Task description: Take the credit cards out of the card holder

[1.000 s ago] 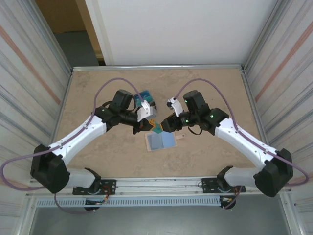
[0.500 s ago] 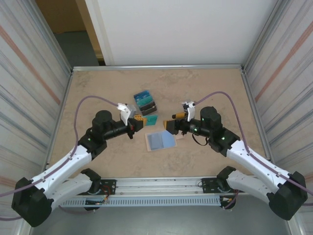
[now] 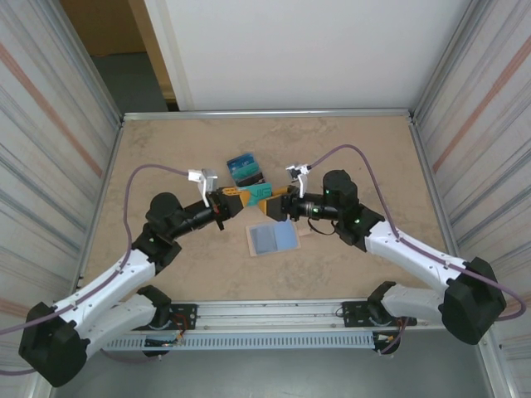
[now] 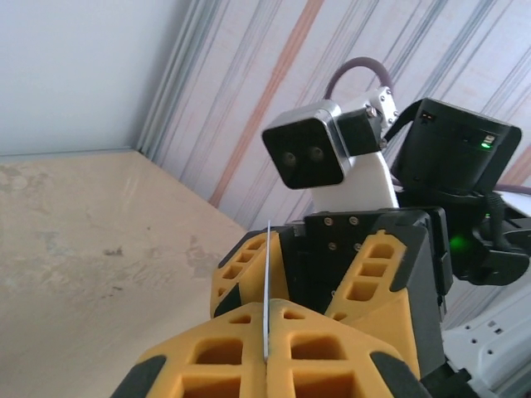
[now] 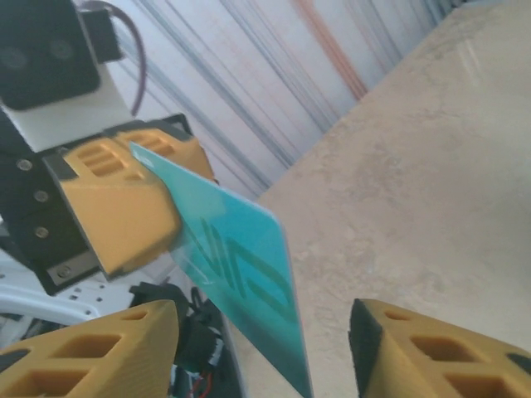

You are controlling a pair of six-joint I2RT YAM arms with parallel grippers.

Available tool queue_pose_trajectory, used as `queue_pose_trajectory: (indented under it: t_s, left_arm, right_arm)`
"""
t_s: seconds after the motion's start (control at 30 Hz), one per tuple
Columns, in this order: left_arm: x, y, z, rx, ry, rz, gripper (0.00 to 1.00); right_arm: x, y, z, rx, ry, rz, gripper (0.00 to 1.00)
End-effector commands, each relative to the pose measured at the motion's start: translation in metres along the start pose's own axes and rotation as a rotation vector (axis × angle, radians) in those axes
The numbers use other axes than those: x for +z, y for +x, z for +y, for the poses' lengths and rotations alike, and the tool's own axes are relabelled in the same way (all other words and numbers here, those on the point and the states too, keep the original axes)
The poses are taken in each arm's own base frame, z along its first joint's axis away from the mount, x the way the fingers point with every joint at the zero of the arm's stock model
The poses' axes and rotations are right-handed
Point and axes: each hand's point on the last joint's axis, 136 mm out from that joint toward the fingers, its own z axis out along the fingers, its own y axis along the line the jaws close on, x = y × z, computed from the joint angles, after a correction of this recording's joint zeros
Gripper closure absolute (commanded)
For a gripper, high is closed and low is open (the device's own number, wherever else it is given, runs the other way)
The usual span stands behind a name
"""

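Left gripper (image 4: pixel 267 319) clamped on a teal card (image 5: pixel 241 274), which it holds edge-up above the table (image 3: pixel 166 149). Right gripper (image 5: pixel 261 319) open, straddling the card's free end, not pinching. Holder (image 3: pixel 272 239) lies open on the table, nearer the bases. Card pile (image 3: pixel 246 172) just beyond the grippers.

The whole thing sits on a beige, marble-look tabletop (image 3: pixel 166 149) with a slotted aluminium rail (image 3: pixel 274 308) along the near edge. Ribbed metal walls (image 3: pixel 50 124) box in both sides, each with a faded orange stripe. There's a big plain white panel (image 3: pixel 315 50) at the back. Top left, a gap shows a brown board (image 3: pixel 104 25) and grey floor (image 3: pixel 137 79). The light is soft and even.
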Motion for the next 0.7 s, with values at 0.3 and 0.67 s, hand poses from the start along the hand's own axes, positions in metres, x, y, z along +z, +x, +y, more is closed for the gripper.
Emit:
queue_pose_trajectory:
  t_s: [0.3, 0.67]
  left_arm:
    - [-0.003, -0.006, -0.012, 0.066, 0.032, 0.032, 0.64]
    - [-0.024, -0.027, -0.021, 0.321, -0.111, 0.340, 0.42]
  right_arm:
    - [-0.001, -0.017, 0.027, -0.084, -0.062, -0.006, 1.00]
    - [-0.013, 0.008, 0.027, -0.130, -0.001, 0.157, 1.00]
